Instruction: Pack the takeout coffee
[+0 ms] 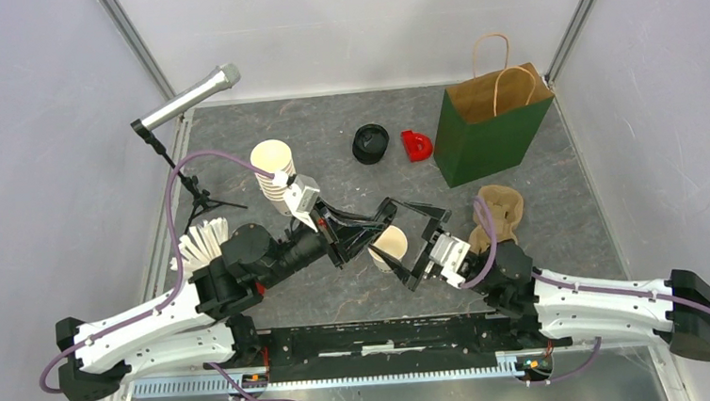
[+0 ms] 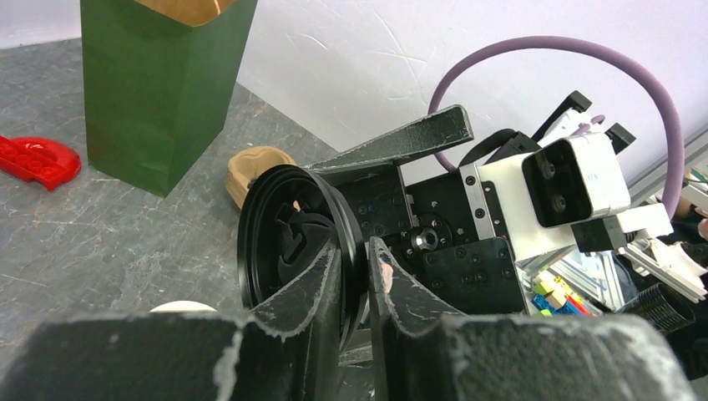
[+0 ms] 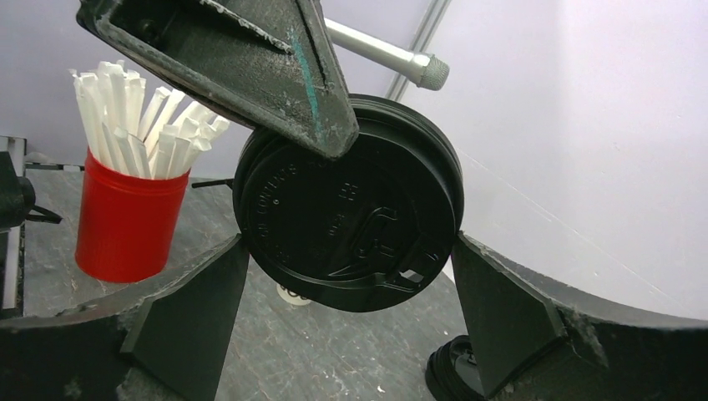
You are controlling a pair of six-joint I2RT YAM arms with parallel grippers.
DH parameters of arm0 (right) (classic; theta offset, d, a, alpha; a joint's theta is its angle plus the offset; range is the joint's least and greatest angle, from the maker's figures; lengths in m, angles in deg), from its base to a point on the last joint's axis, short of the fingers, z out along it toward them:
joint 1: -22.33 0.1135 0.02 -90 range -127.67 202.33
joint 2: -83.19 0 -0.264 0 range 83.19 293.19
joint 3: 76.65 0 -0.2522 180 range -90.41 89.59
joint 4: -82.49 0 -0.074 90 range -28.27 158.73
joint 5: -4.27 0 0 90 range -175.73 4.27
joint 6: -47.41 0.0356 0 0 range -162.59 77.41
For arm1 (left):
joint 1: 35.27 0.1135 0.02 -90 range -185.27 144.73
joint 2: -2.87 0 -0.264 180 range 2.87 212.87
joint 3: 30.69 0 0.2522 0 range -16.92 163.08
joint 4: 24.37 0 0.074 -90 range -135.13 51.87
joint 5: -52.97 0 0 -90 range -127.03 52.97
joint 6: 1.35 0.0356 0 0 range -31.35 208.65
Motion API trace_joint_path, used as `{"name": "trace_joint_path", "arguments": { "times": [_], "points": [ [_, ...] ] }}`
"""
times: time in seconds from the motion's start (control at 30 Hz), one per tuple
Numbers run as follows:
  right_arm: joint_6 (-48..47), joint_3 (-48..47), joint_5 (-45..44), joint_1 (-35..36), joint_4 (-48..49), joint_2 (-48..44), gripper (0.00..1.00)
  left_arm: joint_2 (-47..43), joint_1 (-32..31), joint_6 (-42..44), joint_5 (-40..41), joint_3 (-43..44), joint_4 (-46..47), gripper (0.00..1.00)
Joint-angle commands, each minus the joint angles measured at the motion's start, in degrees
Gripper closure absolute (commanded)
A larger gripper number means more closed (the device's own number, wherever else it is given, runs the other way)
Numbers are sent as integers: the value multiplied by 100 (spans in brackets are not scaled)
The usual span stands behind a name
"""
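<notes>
My left gripper (image 1: 383, 219) is shut on the rim of a round black lid (image 2: 284, 242), held on edge above the table's middle. In the right wrist view the same lid (image 3: 351, 225) hangs from a left finger (image 3: 250, 58), between my right gripper's (image 3: 346, 284) wide-open fingers, whose tips meet its rim. One small cream cup (image 1: 390, 247) stands lidless on the table just under the lid, left of my right gripper (image 1: 422, 243). Its rim (image 2: 182, 306) shows at the bottom of the left wrist view. A cream patch with dark print (image 3: 292, 295) peeks out below the lid.
A green and brown paper bag (image 1: 492, 120) stands open at the back right, with a cardboard cup carrier (image 1: 501, 211) in front of it. A stack of black lids (image 1: 370, 144), a red piece (image 1: 416, 145), a stack of lidless cups (image 1: 273, 164) and a red cup of sticks (image 3: 129, 217) stand around.
</notes>
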Motion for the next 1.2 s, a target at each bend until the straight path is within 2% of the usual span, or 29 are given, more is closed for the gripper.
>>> {"name": "trace_joint_path", "arguments": {
  "times": [0.0,0.13,0.27,0.33,0.37,0.4,0.5,0.57,0.77,0.9,1.0,1.1,1.17],
  "points": [
    [-206,-165,-460,150,157,14,5,-17,13,-128,145,-11,240,77],
    [-156,-114,-502,176,176,-52,15,-87,13,-73,246,-17,139,76],
    [-8,24,-538,176,95,-230,18,-165,13,-17,488,-43,-14,70],
    [110,62,-602,176,-92,-323,18,-199,17,-49,615,-72,-26,61],
    [198,72,-690,178,-193,-365,18,-208,19,-79,676,-70,-42,46],
    [320,80,-769,181,-368,-406,17,-206,16,-87,725,-57,-70,36],
    [772,8,-1134,176,-1182,-530,15,-202,19,79,801,34,-354,17],
    [1309,-110,-1516,179,-1937,-585,15,-202,19,132,910,122,-738,1],
    [2996,-636,-2411,176,-4519,-529,13,-131,20,433,1463,278,-1686,0],
    [3549,-929,-2424,178,-5455,-261,10,177,260,277,1491,349,-2085,0],
    [3645,-1227,-2416,167,-5856,18,8,378,1100,-258,425,248,-2127,0],
    [3608,-1552,-2444,159,-6119,350,7,534,2230,-794,-1046,9,-1867,9],
    [3600,-1755,-2371,163,-6275,562,6,568,2600,-907,-1456,-114,-1669,10]
  ]
}}
